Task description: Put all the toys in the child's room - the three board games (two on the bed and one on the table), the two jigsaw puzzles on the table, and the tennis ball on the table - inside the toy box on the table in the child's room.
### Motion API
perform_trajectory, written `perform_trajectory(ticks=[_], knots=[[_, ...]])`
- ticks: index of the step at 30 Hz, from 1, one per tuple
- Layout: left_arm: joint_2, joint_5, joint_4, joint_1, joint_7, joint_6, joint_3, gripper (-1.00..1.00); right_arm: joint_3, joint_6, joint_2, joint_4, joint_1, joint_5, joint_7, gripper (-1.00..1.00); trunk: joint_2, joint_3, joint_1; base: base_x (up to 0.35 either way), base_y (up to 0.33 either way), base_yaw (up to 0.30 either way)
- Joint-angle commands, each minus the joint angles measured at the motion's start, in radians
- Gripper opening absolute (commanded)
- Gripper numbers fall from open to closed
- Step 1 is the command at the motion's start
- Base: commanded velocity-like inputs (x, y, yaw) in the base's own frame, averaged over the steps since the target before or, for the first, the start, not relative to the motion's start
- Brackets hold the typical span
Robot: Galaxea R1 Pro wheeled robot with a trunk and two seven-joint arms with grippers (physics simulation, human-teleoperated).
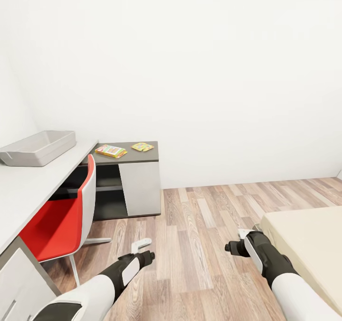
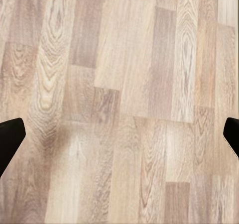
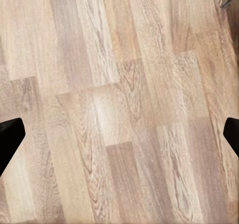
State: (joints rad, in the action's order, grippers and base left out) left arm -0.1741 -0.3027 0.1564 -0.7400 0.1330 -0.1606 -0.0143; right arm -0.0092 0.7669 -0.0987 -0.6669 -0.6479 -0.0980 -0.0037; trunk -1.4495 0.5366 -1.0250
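Nearest you, both arms hang low over the wood-plank floor (image 1: 204,226). Your left hand (image 1: 142,247) and right hand (image 1: 244,240) both point down at bare planks. In the left wrist view the dark fingertips (image 2: 11,139) sit at opposite edges of the pic, so that hand is spread wide w/ nothing between. Same in the right wrist view: fingertips (image 3: 10,134) far apart, wide and empty, just floor under them.

Taking the red chair (image 1: 61,216) as your landmark: it's white-backed, on a white base, and sits just left of your left hand, tucked against the light-grey counter (image 1: 28,188). That counter runs along the left wall, w/ a white drawer front at its near end. To the chair's right, across open floor, is the corner of the bed (image 1: 308,245), beige, right beside your right arm.

Beyond the chair, the counter joins a dark-grey-topped section w/ a white door (image 1: 138,188) and a dark open recess next to it. On that dark top lie 2 flat multicoloured items: a board game box or puzzle (image 1: 110,150) nearer the chair, and a smaller yellow jigsaw puzzle (image 1: 142,146) just past it toward the wall; can't tell which kind the first is. Left of those, on the light-grey top behind the chair, sits the toy box (image 1: 40,147), shallow grey bin; can't see its contents from here.

Farthest back: plain white wall (image 1: 213,74).
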Motion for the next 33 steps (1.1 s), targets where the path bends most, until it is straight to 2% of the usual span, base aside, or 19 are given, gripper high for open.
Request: perform_trajectory(ticks=[1, 7, 9, 12, 15, 16, 17, 18, 19, 20, 22, 23, 25, 28, 33], knots=[[0.000, -0.006, 0.003, 0.000, 0.005, -0.006, -0.001, 1.00, -0.001, 0.004, 0.000, -0.001, 0.000, -0.007, 0.000, 1.00, -0.001, 0.001, 0.000, 0.000, 0.000, 0.000], [0.000, -0.007, 0.045, 0.025, 0.005, 0.016, 0.000, 1.00, -0.002, 0.010, -0.016, -0.020, 0.003, -0.009, 0.001, 1.00, -0.001, 0.001, 0.000, 0.000, 0.000, 0.000], [0.000, -0.007, 0.103, 0.054, 0.006, 0.024, 0.002, 1.00, -0.002, 0.013, -0.026, -0.037, 0.005, -0.010, 0.001, 1.00, -0.001, 0.001, 0.000, 0.000, 0.000, 0.000], [0.000, -0.007, 0.140, 0.073, 0.006, 0.023, 0.005, 1.00, -0.002, 0.014, -0.029, -0.046, 0.006, -0.010, 0.001, 1.00, -0.001, 0.001, 0.000, 0.000, 0.000, 0.000], [0.000, -0.008, 0.280, 0.143, 0.006, -0.011, 0.017, 1.00, -0.003, 0.014, -0.036, -0.066, 0.014, -0.011, 0.003, 1.00, -0.001, 0.001, 0.000, 0.000, 0.000, -0.041], [0.000, -0.008, 0.280, 0.143, 0.006, -0.011, 0.017, 1.00, -0.003, 0.014, -0.036, -0.066, 0.014, -0.011, 0.003, 1.00, -0.001, 0.001, 0.000, 0.000, 0.000, -0.075], [0.000, -0.009, 0.334, 0.167, 0.008, -0.031, 0.024, 1.00, -0.003, 0.014, -0.038, -0.071, 0.017, -0.012, 0.004, 1.00, -0.001, 0.001, 0.000, 0.000, 0.000, -0.115], [0.000, -0.009, 0.334, 0.167, 0.008, -0.031, 0.024, 1.00, -0.003, 0.014, -0.038, -0.071, 0.017, -0.012, 0.004, 1.00, -0.001, 0.001, 0.000, 0.000, 0.000, -0.115], [0.000, -0.012, 0.388, 0.192, 0.010, -0.051, 0.031, 1.00, -0.003, 0.013, -0.039, -0.075, 0.020, -0.012, 0.007, 1.00, -0.001, 0.001, 0.000, 0.000, 0.000, -0.149], [0.000, -0.012, 0.388, 0.192, 0.010, -0.051, 0.031, 1.00, -0.003, 0.013, -0.039, -0.075, 0.020, -0.012, 0.007, 1.00, -0.001, 0.001, 0.000, 0.000, 0.000, -0.149], [0.000, -0.025, 0.488, 0.239, 0.015, -0.084, 0.044, 1.00, -0.003, 0.012, -0.041, -0.081, 0.024, -0.012, 0.019, 1.00, -0.001, 0.001, 0.000, 0.000, 0.000, -0.189], [0.000, -0.025, 0.488, 0.239, 0.015, -0.084, 0.044, 1.00, -0.003, 0.012, -0.041, -0.081, 0.024, -0.012, 0.019, 1.00, -0.001, 0.001, 0.000, 0.000, 0.000, -0.200], [0.000, -0.047, 0.566, 0.275, 0.030, -0.106, 0.057, 1.00, -0.003, 0.009, -0.042, -0.085, 0.030, -0.011, 0.043, 1.00, -0.001, 0.001, 0.000, 0.000, 0.000, -0.226], [0.000, -0.068, 0.614, 0.298, 0.048, -0.121, 0.069, 1.00, -0.002, 0.002, -0.043, -0.087, 0.036, -0.010, 0.074, 1.00, -0.001, 0.001, 0.000, 0.000, 0.000, -0.244], [0.000, -0.091, 0.643, 0.317, 0.064, -0.134, 0.088, 1.00, -0.002, -0.015, -0.044, -0.089, 0.042, -0.007, 0.114, 1.00, -0.001, 0.001, 0.000, 0.000, 0.000, -0.264]])
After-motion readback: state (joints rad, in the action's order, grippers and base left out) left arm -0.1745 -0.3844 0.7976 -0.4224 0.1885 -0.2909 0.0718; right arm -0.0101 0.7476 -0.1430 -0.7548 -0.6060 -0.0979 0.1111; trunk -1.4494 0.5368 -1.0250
